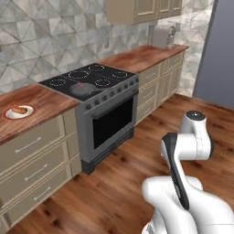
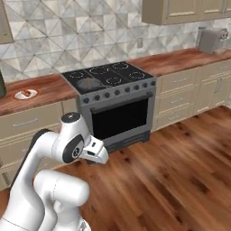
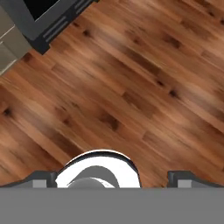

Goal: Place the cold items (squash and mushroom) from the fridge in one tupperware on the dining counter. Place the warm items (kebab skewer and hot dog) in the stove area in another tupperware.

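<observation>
A hot dog [image 1: 19, 110] lies on a white plate [image 1: 10, 115] on the wooden counter left of the stove; the same plate [image 2: 25, 94] sits far left in the right base view. A grey pan [image 1: 84, 90] on the black stovetop holds a thin reddish kebab skewer [image 1: 81, 85]. My gripper [image 3: 113, 178] hangs open over bare wooden floor, well in front of the oven, with nothing between its dark fingertips [image 3: 43, 178]. The arm is folded close to the base. The squash, mushroom and tupperware are out of view.
The stove and oven [image 2: 118, 115] stand between drawer cabinets [image 1: 32, 164]. A toaster [image 2: 210, 39] sits at the far right of the counter. A tall grey-blue panel [image 1: 215, 50] rises at the right. Open wooden floor [image 2: 180, 176] lies ahead.
</observation>
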{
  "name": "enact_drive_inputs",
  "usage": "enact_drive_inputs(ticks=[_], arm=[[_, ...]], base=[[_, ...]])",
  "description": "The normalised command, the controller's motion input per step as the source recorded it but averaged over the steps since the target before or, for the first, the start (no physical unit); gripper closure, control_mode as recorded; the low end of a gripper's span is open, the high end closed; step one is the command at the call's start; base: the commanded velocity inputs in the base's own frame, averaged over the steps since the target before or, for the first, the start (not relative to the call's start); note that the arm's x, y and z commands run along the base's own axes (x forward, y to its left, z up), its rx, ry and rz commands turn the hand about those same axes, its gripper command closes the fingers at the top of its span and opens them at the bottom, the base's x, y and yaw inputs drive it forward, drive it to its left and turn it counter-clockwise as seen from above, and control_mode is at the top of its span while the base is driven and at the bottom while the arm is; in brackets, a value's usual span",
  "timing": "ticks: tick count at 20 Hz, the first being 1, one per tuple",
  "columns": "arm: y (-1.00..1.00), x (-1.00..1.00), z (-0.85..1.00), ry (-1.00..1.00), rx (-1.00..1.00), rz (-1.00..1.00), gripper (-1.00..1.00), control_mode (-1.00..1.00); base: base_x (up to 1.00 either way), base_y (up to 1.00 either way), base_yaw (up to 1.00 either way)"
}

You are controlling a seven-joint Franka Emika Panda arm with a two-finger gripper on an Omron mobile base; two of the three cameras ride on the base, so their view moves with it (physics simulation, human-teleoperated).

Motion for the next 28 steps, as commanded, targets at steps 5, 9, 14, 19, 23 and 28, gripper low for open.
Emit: enact_drive_inputs(ticks=[5,9,14,19,23,28], arm=[[0.00,0.00,0.00,0.00,0.00,0.00,-1.00,1.00],[0.00,0.00,0.00,0.00,0.00,0.00,-1.00,1.00],[0.00,0.00,0.00,0.00,0.00,0.00,-1.00,1.00],[0.00,0.00,0.00,0.00,0.00,0.00,-1.00,1.00],[0.00,0.00,0.00,0.00,0.00,0.00,-1.00,1.00],[0.00,0.00,0.00,0.00,0.00,0.00,-1.00,1.00]], base=[[1.00,-0.22,0.42],[0.91,-0.01,0.40],[0.80,0.00,0.37],[0.61,0.00,0.31],[0.59,-0.05,0.32],[0.57,-0.25,0.33]])
